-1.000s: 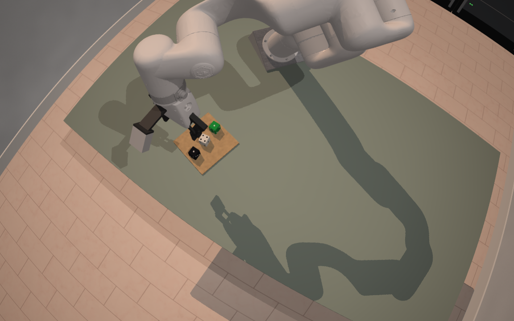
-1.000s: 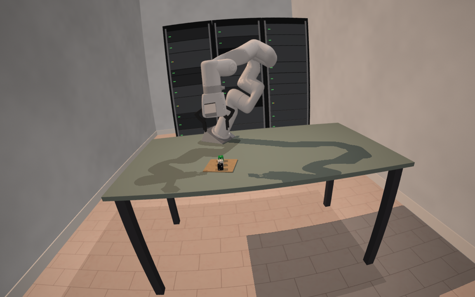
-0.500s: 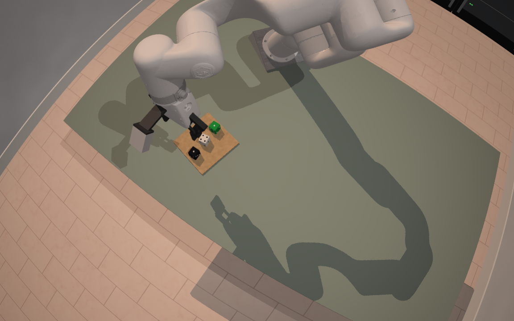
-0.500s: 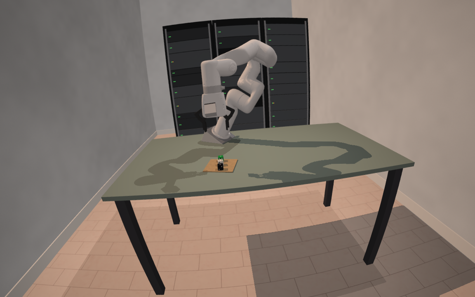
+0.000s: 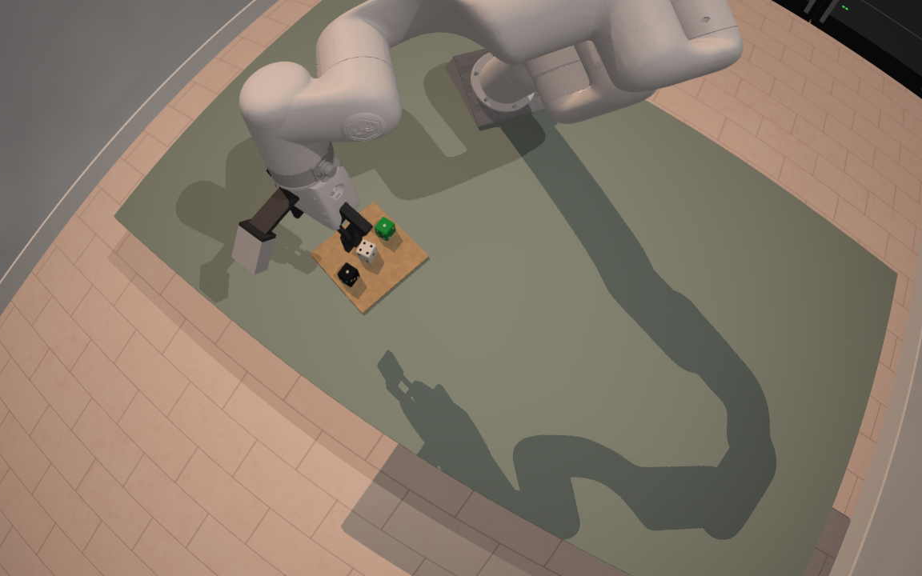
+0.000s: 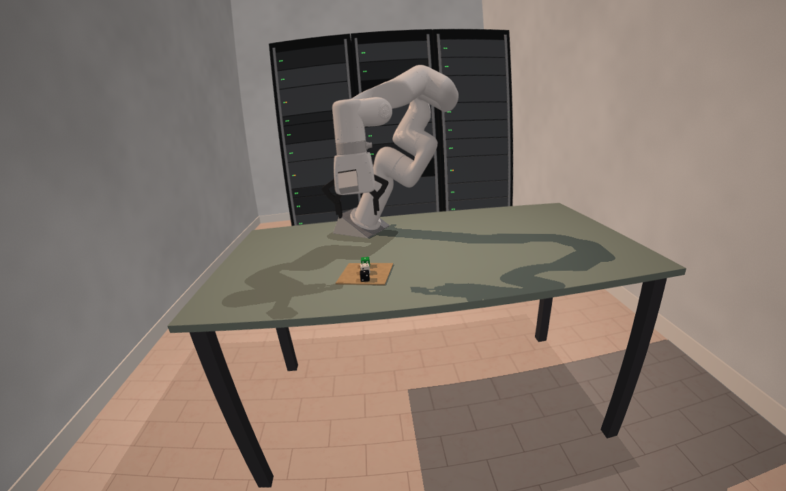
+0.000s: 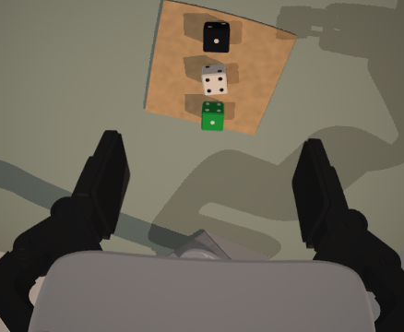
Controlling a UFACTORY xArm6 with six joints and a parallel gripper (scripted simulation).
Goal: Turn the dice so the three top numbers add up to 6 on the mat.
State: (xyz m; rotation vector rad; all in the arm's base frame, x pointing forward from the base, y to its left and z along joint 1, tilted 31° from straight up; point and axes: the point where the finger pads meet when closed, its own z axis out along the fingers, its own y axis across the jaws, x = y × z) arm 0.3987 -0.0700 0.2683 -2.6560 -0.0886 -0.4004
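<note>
dice [image 5: 366,250] [image 6: 364,266] [image 7: 215,80] showing one, four, one on top, "UF" logo on arm [image 5: 292,107] [image 6: 356,125]

black [image 5: 348,274] [image 6: 364,275] [image 7: 216,38], white [image 5: 366,250] [image 6: 364,266] [image 7: 215,80], green dice [image 5: 385,228] [image 6: 365,260] [image 7: 212,116] flat on tan mat [image 5: 396,268] [image 6: 381,274] [image 7: 257,69], tops one, four, one

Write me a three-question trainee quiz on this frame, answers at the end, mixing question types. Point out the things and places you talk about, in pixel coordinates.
1. Multiple choice: which die stands in the middle of the row on the square tan mat [image 5: 399,266] [image 6: 381,275] [image 7: 262,69]?
A) the green cube die [image 5: 385,228] [image 6: 365,260] [image 7: 212,117]
B) the white cube die [image 5: 366,250] [image 6: 364,266] [image 7: 215,80]
C) the black cube die [image 5: 348,274] [image 6: 364,276] [image 7: 216,38]

2. True or false: the black two-fingered claw [image 5: 321,226] [image 6: 357,213] [image 7: 212,156] is gripping the green die.

3. Fill in: the three top numbers add up to ____.

Key: 1 B; 2 false; 3 six.
</note>
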